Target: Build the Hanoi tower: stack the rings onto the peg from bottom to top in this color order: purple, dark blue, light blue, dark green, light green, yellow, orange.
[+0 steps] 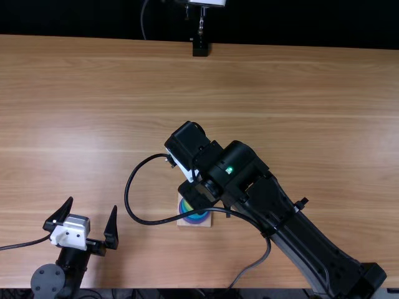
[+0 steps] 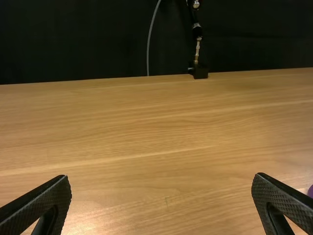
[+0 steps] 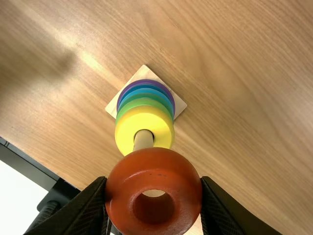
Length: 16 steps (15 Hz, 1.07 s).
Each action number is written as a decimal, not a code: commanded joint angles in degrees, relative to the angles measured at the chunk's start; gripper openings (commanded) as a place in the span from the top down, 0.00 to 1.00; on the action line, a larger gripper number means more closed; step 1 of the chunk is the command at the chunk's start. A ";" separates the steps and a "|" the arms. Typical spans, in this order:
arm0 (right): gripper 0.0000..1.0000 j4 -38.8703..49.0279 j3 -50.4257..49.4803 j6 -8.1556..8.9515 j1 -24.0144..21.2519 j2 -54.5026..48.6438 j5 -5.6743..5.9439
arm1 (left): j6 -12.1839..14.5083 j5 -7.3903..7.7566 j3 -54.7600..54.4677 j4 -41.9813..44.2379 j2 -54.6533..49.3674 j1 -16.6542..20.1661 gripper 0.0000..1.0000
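Right gripper [image 3: 153, 185]: pinching orange ring [image 3: 154, 168]
Orange ring: at peg's [image 3: 143, 140] free end, hole seemingly almost in line
Stack [image 1: 197, 219]: lower centre, top view
Left gripper [image 1: 92, 204]: spread, lower left, farther off

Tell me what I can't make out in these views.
Right wrist view: the tip of the peg, behind the orange ring; whether it is in the hole is unclear.
Right wrist view: part of the purple ring, covered by rings above.
Top view: much of the base, under the right arm and its cable.
Left wrist view: most of a purple thing, cut off by the edge.
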 commanded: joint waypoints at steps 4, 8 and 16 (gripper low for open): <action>1.00 0.12 0.61 0.59 1.78 -0.19 -0.14 | 0.34 1.16 -2.85 -0.83 -0.69 -0.01 0.00; 1.00 0.23 0.69 0.59 2.84 -0.10 -0.04 | 0.34 1.16 -2.85 -0.83 -0.69 -0.01 0.00; 1.00 0.33 0.08 0.17 2.22 -0.10 -0.04 | 0.34 1.16 -2.85 -0.83 -0.69 -0.01 0.00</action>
